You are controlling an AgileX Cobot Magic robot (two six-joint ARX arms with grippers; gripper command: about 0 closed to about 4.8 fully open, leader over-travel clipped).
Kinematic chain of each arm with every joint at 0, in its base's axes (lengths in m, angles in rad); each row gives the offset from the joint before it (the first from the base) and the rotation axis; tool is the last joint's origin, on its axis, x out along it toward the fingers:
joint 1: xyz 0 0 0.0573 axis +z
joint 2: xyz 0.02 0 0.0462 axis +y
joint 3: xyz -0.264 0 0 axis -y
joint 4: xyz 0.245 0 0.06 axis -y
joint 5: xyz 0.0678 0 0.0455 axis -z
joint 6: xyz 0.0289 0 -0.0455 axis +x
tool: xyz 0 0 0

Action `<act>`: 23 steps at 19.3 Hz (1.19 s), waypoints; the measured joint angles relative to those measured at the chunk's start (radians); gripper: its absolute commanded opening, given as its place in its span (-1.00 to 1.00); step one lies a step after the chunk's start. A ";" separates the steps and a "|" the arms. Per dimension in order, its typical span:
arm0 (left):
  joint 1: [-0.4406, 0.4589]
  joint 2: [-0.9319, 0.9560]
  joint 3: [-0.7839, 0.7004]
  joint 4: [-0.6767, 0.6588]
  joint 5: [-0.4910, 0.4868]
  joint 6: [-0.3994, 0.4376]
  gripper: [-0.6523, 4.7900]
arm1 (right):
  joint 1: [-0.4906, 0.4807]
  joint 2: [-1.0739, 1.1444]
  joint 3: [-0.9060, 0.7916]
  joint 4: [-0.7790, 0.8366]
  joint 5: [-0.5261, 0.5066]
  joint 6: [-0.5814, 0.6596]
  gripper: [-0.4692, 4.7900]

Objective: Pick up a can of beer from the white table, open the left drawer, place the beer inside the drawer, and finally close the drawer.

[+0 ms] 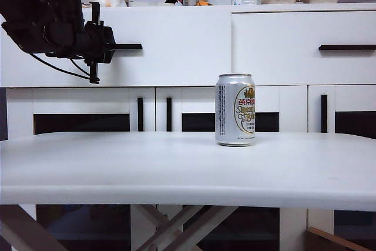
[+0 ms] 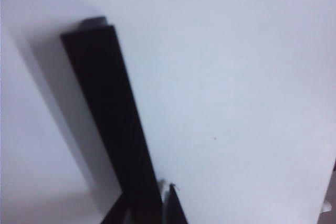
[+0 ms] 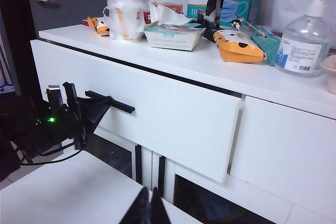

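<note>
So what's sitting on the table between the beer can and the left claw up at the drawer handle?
Nothing: the exterior view shows bare white table between the beer can and the left claw, which is on the drawer handle.

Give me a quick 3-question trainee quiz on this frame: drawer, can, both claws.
1. True or false: the left claw is closed on the black handle of the left drawer.
2. Where is the can of beer? A) inside the drawer B) upright on the white table C) in the right claw
3. Fill in: the left drawer stands slightly ____ from the cabinet, proud of the right drawer.

Key
1. True. The fingers sit on either side of the bar in the left wrist view.
2. B. Nothing is gripping it; the right claw is shut and empty.
3. Open (pulled out).
</note>
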 measured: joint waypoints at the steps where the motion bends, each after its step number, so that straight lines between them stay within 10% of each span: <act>1: -0.001 -0.010 -0.002 -0.019 0.000 0.001 -0.78 | 0.000 0.000 0.000 0.000 0.000 -0.002 -0.84; 23: -0.062 -0.140 -0.275 0.156 0.018 0.005 -0.78 | 0.000 0.000 0.000 -0.022 0.029 -0.006 -0.84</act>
